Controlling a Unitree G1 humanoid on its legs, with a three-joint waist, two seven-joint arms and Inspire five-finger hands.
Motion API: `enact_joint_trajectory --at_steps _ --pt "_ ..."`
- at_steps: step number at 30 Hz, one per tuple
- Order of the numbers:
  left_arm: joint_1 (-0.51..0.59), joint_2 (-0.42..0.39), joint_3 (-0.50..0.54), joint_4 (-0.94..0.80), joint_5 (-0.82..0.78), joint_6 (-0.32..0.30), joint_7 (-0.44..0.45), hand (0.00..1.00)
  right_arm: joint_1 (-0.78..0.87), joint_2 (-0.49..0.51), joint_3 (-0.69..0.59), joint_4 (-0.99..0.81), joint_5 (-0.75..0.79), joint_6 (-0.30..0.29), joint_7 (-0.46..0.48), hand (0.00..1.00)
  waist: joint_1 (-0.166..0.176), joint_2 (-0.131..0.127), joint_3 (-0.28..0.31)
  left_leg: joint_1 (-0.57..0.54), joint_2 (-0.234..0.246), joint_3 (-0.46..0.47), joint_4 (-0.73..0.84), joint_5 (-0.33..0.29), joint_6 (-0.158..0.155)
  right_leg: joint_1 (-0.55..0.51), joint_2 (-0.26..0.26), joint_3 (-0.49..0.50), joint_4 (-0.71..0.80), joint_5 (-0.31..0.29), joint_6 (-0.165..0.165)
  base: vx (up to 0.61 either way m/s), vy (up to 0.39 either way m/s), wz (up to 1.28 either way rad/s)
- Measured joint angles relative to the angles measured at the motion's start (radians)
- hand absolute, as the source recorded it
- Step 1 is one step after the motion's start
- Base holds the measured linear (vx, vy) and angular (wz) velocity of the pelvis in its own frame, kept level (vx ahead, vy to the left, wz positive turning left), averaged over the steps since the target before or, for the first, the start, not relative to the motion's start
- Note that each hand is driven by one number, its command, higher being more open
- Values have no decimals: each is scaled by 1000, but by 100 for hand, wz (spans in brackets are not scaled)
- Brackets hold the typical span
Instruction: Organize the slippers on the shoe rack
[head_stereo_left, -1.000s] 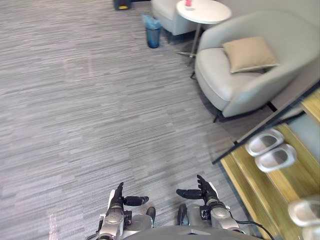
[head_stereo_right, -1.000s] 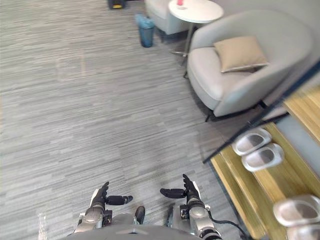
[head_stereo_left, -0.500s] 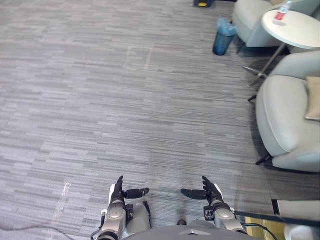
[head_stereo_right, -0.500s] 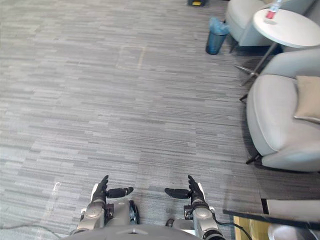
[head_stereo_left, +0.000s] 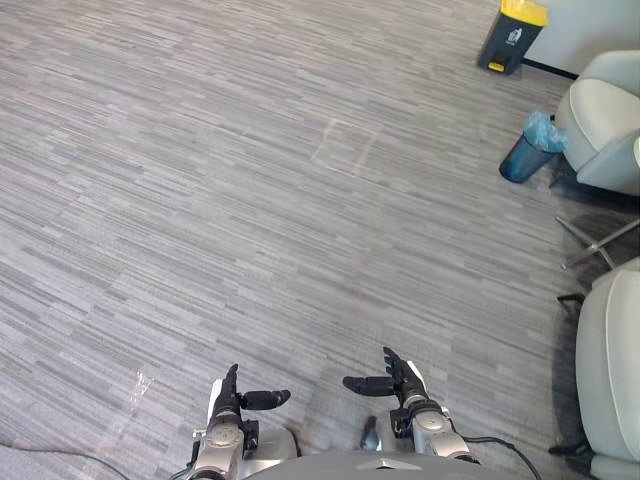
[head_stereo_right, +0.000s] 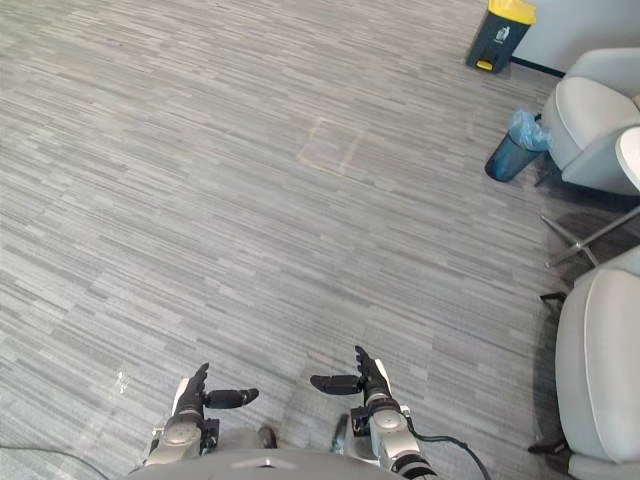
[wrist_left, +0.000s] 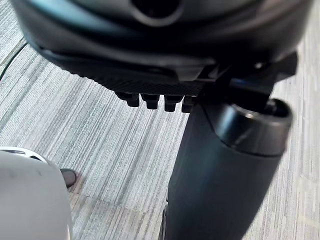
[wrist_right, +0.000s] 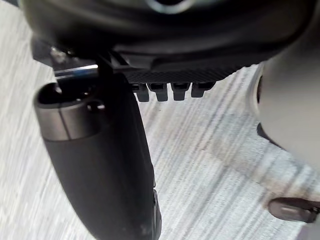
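Hovering well above grey carpet (head_stereo_left: 250, 200), the left hand (head_stereo_left: 232, 395) and right hand (head_stereo_left: 398, 378) are empty, fingers straight. Probably a turning step: next, turning further left, away from slippers and rack.

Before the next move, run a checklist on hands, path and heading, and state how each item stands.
1. Left hand free: ok, fingers straight, holding nothing.
2. Right hand free: ok, fingers straight, holding nothing.
3. Path ahead: ok, open grey floor in front.
4. Room on the right: cannot tell, an armchair stands near that side, with a blue bin further off.
5. Facing the task's goal: not ok, the head views look at floor, a yellow-lidded bin and chairs.
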Motion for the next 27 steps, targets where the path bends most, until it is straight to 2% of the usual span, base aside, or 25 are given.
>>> enact_joint_trajectory --at_steps 1,2,4,5,6,7,8,9,10,11,12,14,15,16,17,18,19,20,21,22,23,24,25,26,27 --pt "0 4 -8 3 0 1 -9 100 1 0 0 -3 1 -9 1 100 -8 -4 1 22 1 -31 -10 -20 -21 -4 14 17 -130 128 -10 526 -148 91" --pt "2 0 -10 11 0 0 -11 100 -2 -9 -2 -2 1 -5 1 100 -14 12 -5 49 20 -73 -21 -33 -38 21 41 25 -128 162 -53 645 -185 79" --pt "6 -15 -10 8 2 -5 -15 100 -7 -10 -12 1 1 -1 -1 100 11 27 -10 51 28 -94 -12 -26 -50 0 29 26 -42 93 -64 578 -187 51" --pt "7 -21 -9 5 10 -4 -20 100 -8 -12 -30 3 2 11 -3 100 6 32 -9 33 22 -133 67 -14 -70 18 4 12 8 27 -54 561 -198 67" --pt "8 -26 -4 4 10 -4 -19 100 -2 -13 -32 0 2 14 -4 100 -2 34 -10 3 24 -152 158 -13 -74 56 1 -6 -13 4 -51 559 -202 93" --pt "9 -37 23 -4 10 -4 -19 100 13 -13 -30 -15 1 20 -4 100 -6 41 -9 -71 42 -168 368 11 -117 127 7 -40 -61 -6 -48 524 -203 79" --pt "23 -51 76 -42 9 -2 -17 100 40 -11 -27 -54 2 24 -7 100 11 55 -10 -200 107 -133 667 49 -187 222 40 -57 -138 -10 -54 498 -191 53" --pt "30 -59 97 -63 6 -3 -16 100 49 -7 -28 -63 3 26 -8 100 17 61 -10 -236 142 -100 757 46 -182 259 56 -57 -165 -11 -55 555 -174 21" --pt "37 -67 121 -91 4 -4 -11 100 55 8 -29 -68 7 27 -12 100 29 59 -9 -298 197 -40 865 26 -147 336 75 -58 -224 -12 -58 448 -110 -1" --pt "35 -58 119 -105 0 -6 -11 100 56 19 -29 -67 8 28 -14 100 41 46 -10 -346 215 11 872 9 -120 392 76 -57 -275 -12 -57 541 -91 -2" --pt "33 -53 118 -114 -1 -9 -12 100 53 23 -30 -67 8 27 -17 100 44 36 -9 -380 216 35 844 -3 -109 420 72 -53 -301 -12 -57 444 5 -13" --pt "21 -51 118 -120 -5 -18 -11 100 36 22 -29 -65 8 28 -22 100 57 27 -3 -448 198 65 690 -26 -94 459 58 -44 -334 -11 -55 507 115 -26" --pt "6 -49 118 -120 -11 -17 -12 100 24 20 -30 -63 8 30 -29 100 69 16 5 -496 141 51 452 11 -75 484 26 -36 -340 -19 -34 385 153 -26" --pt "5 -48 118 -120 -12 -20 -10 100 23 20 -29 -63 8 29 -29 100 71 14 6 -504 120 41 362 61 -67 493 16 -31 -340 -27 -18 518 221 -37" --pt "3 -47 118 -122 -24 -27 -9 100 18 17 -30 -48 7 29 -30 100 84 1 8 -488 79 28 312 180 -36 516 1 -8 -346 -39 8 452 141 6" --pt "-14 -27 110 -118 -24 -28 -3 100 13 31 -26 -28 7 30 -29 100 73 -41 2 -466 39 30 276 180 -21 516 -32 7 -354 -11 7 554 180 23" --pt "-20 -22 108 -114 -29 -29 1 100 5 33 -22 -13 7 31 -27 100 68 -42 2 -470 40 23 286 165 -5 517 -27 25 -355 35 17 641 212 41" --pt "-20 -13 107 -91 -38 -20 -1 100 -2 39 -20 1 6 31 -26 100 73 -45 -2 -458 43 25 317 135 6 523 -27 70 -331 98 44 605 241 14" --pt "-20 -13 110 -90 -43 -18 -1 100 -2 39 -21 1 6 30 -26 100 73 -44 -2 -454 45 25 321 131 8 521 -28 77 -318 104 50 602 246 -3" --pt "-10 -13 110 -77 -46 -11 1 100 -2 40 -21 2 5 29 -26 100 67 -38 -5 -386 44 36 313 60 5 478 -44 115 -136 137 82 486 178 -8" --pt "-5 -11 107 -71 -48 -10 1 100 -1 40 -22 3 4 29 -26 100 65 -39 -4 -338 42 36 286 29 -14 438 -63 123 1 158 88 382 112 -9" --pt "-5 -6 95 -62 -48 -5 -3 100 0 40 -22 3 4 30 -25 100 62 -45 -1 -290 37 43 261 17 -8 377 -100 125 165 206 82 463 79 -14" --pt "-4 9 70 -46 -48 -2 -4 100 3 40 -20 4 0 30 -23 100 56 -42 1 -223 32 55 227 3 -6 289 -128 123 363 177 61 453 29 -12" --pt "0 20 54 -28 -41 2 -2 100 5 40 -16 2 -3 30 -21 100 36 -35 2 -139 36 57 169 -2 -8 205 -124 109 492 101 28 567 17 -10" --pt "1 21 52 -24 -36 4 -3 100 5 36 -8 -1 -3 29 -21 100 26 -29 6 -98 42 58 137 0 -10 171 -112 96 507 68 13 388 5 0"
